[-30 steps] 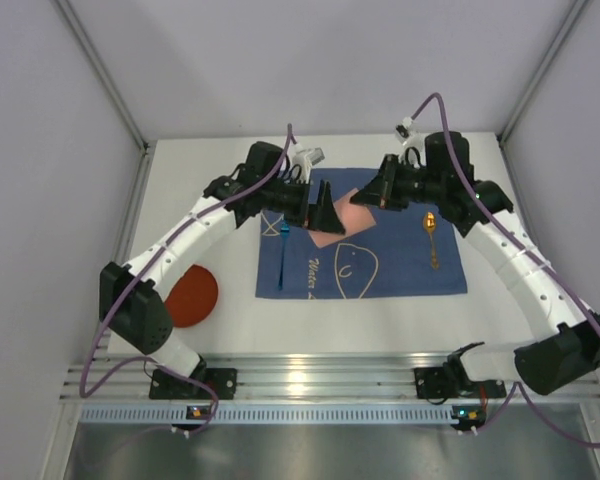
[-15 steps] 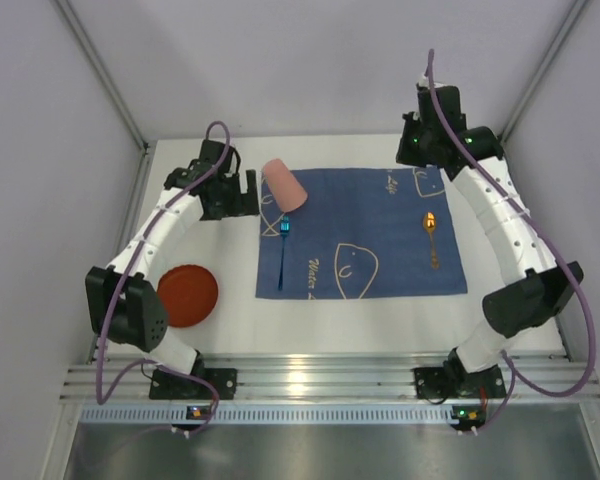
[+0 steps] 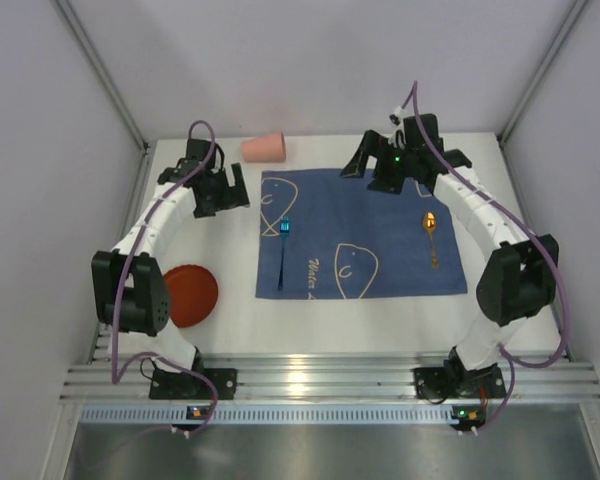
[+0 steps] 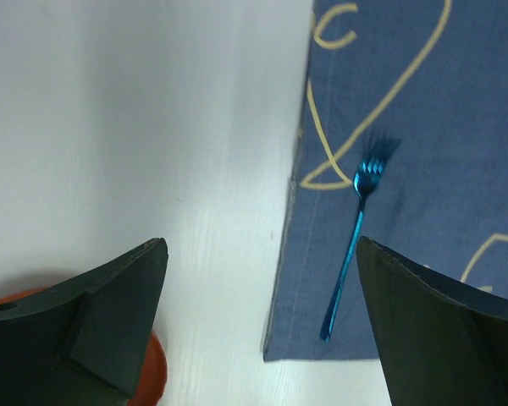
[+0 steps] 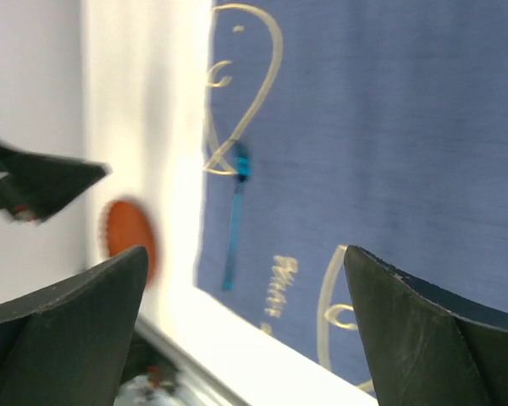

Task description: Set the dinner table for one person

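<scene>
Beside mat (image 3: 380,240) left edge, left gripper (image 3: 237,190) spread wide over dinner table (image 3: 230,262); right gripper (image 3: 357,166) likewise, above mat.

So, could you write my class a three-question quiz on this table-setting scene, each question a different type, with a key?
1. True or false: the pink cup stands upright on the blue mat.
2. Which item lies on the mat on the right arm's side? A: the blue fork. B: the gold spoon. C: the red plate.
3. Fill in: the left gripper and the right gripper are both ____, holding nothing.

Key:
1. False. It lies on its side on the dinner table, beyond the mat's far left corner.
2. B.
3. Open.
</scene>
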Robot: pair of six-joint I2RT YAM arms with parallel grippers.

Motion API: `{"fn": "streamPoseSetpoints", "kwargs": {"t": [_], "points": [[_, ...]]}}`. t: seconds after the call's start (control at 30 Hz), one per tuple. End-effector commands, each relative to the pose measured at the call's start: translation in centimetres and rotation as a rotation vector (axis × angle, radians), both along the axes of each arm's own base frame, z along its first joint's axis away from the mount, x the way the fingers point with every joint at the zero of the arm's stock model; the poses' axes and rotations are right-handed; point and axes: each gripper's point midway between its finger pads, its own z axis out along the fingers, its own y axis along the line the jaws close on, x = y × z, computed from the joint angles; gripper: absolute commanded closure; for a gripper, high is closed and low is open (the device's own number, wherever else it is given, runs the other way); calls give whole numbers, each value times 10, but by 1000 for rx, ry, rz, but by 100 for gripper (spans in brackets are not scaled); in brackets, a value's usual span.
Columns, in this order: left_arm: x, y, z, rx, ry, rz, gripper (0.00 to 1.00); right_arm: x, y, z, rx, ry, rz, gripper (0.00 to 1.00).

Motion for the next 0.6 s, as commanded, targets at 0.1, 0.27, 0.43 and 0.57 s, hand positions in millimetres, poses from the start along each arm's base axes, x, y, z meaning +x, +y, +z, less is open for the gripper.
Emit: {"fn": "streamPoseSetpoints", "kwargs": {"t": [0.1, 0.27, 0.43, 0.57], "points": [[70, 25, 29, 19, -239, 164, 2, 25, 66, 40, 495, -2, 94, 0], [112, 32, 14, -101, -314, 226, 2, 68, 80, 55, 572, -44, 108, 0], [167, 36, 29, -193, -474, 236, 2, 97, 91, 63, 640, -20, 111, 0], [210, 39, 23, -310, -544, 266, 2, 105, 91, 51, 644, -10, 73, 0]]}}
